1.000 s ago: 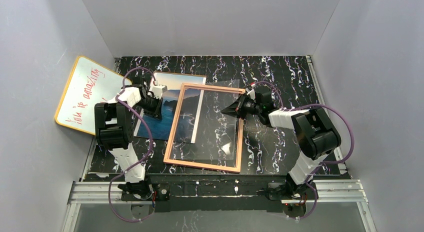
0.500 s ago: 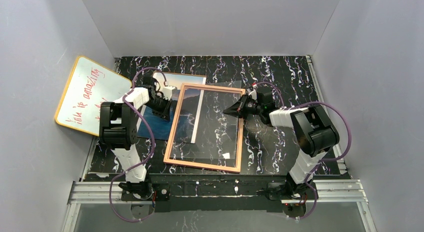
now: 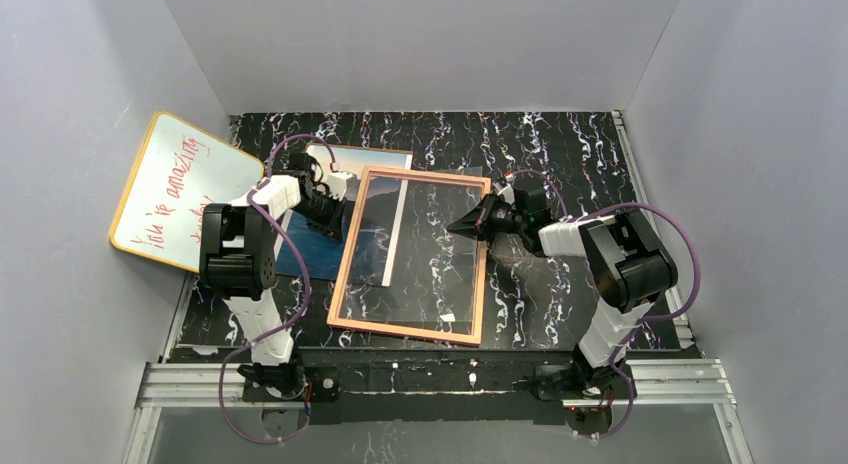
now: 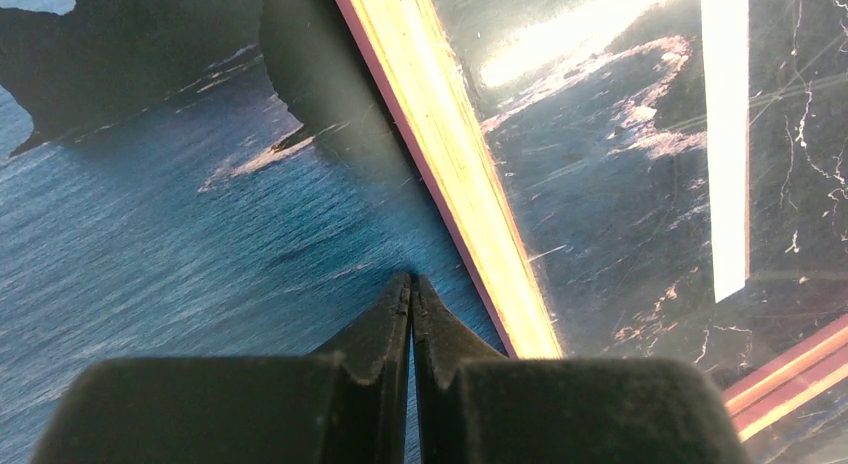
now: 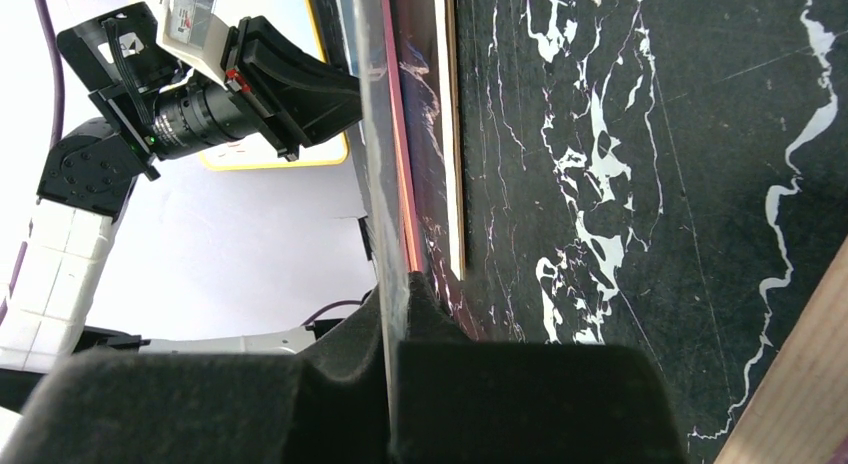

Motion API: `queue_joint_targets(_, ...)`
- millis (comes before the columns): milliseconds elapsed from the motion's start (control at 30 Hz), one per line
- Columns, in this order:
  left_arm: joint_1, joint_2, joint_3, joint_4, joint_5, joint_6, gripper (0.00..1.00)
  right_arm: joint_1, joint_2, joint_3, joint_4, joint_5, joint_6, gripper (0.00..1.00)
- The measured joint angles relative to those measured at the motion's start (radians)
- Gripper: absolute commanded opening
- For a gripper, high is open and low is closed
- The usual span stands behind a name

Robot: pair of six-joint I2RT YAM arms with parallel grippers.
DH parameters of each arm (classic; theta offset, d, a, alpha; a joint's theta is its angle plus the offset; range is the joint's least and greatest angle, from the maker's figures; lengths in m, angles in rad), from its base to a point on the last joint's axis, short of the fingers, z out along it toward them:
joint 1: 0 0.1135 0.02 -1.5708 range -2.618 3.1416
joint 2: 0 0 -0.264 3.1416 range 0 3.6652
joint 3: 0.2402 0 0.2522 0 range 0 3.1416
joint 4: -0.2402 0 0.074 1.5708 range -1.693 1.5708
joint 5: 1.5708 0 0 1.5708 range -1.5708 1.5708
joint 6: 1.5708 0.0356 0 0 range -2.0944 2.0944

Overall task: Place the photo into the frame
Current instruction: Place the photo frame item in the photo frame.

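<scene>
Photo (image 3: pixel 315 249) lies flat on the dark marbled table (image 3: pixel 560 154), left of centre. Its right part is tucked under the left rail of the frame (image 3: pixel 405 330), and its white margin shows through the frame's opening. The pink frame sits in the middle of the table, skewed slightly, with a clear sheet (image 3: pixel 430 254) inside it.

The left arm rises from its base at the near edge and folds at the elbow. It reaches forward and to the right, with the wrist angled down over the photo. The left gripper (image 3: pixel 338 218) has its fingers pressed together with nothing between them. In the left wrist view its tips (image 4: pixel 411 284) point at the blue sea of the print (image 4: pixel 150 234), just beside the frame's rail (image 4: pixel 450 154). Whether they press on the paper I cannot tell.

The right arm stands up on the right side and bends at the elbow. Its forearm runs low and leftward across the frame's right rail. The right gripper (image 3: pixel 468 227) points left, just inside that rail. In the right wrist view its fingers (image 5: pixel 400 284) are clamped on the thin edge of the clear sheet (image 5: pixel 372 104), which runs straight into the seam between them.

A yellow-rimmed whiteboard (image 3: pixel 175 189) with red writing leans against the left wall, close behind the left arm's elbow. The frame's left rail lies across the photo, covering its right side.
</scene>
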Motion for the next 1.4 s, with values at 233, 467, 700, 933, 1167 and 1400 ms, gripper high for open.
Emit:
queue_joint_targets(233, -0.004, 0.0, 0.0, 0.002, -0.001, -0.003, 0.0, 0.0, 0.0, -0.017, 0.034, -0.006, 0.018, 0.01)
queue_joint_targets(467, -0.01, 0.0, 0.0, 0.005, -0.002, -0.004, 0.0, 0.0, 0.0, -0.037, 0.045, -0.006, 0.023, 0.01)
queue_joint_targets(700, -0.016, -0.001, 0.0, 0.008, -0.002, -0.006, 0.0, 0.0, 0.002, -0.038, 0.056, -0.01, 0.032, 0.01)
queue_joint_targets(933, -0.022, -0.001, -0.001, 0.011, -0.003, -0.006, 0.0, 0.0, 0.006, -0.045, 0.063, -0.004, 0.041, 0.01)
queue_joint_targets(1167, -0.025, -0.001, -0.001, 0.012, -0.002, -0.005, 0.0, 0.0, 0.024, -0.066, 0.077, 0.008, 0.056, 0.01)
queue_joint_targets(1400, -0.025, -0.001, -0.003, 0.015, -0.002, -0.004, 0.0, 0.0, 0.048, -0.075, 0.145, 0.008, 0.087, 0.01)
